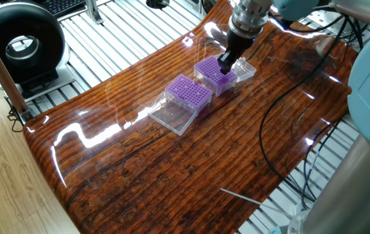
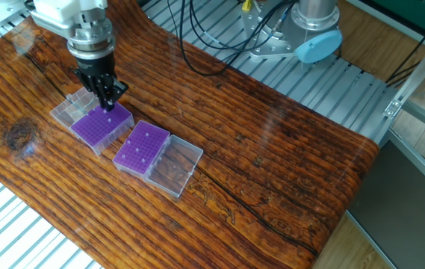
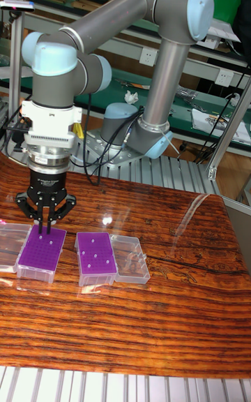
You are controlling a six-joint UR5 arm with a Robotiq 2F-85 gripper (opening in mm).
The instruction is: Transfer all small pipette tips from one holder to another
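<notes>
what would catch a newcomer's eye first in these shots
Two purple grid racks sit side by side on the glossy wooden table, each with a clear lid folded open beside it. The gripper is lowered onto the far rack, fingers close together at its top. The near rack already holds a few pale small pipette tips.

Bright, even light from overhead fills all three views. The glossy brown wood-grain tabletop (image 1: 171,162) throws white glare streaks left of the purple grid rack (image 1: 188,91) and at the edge beyond it. Shadows under the rack are faint. Focus is sharp; tiny parts on the rack stay unresolved.
</notes>
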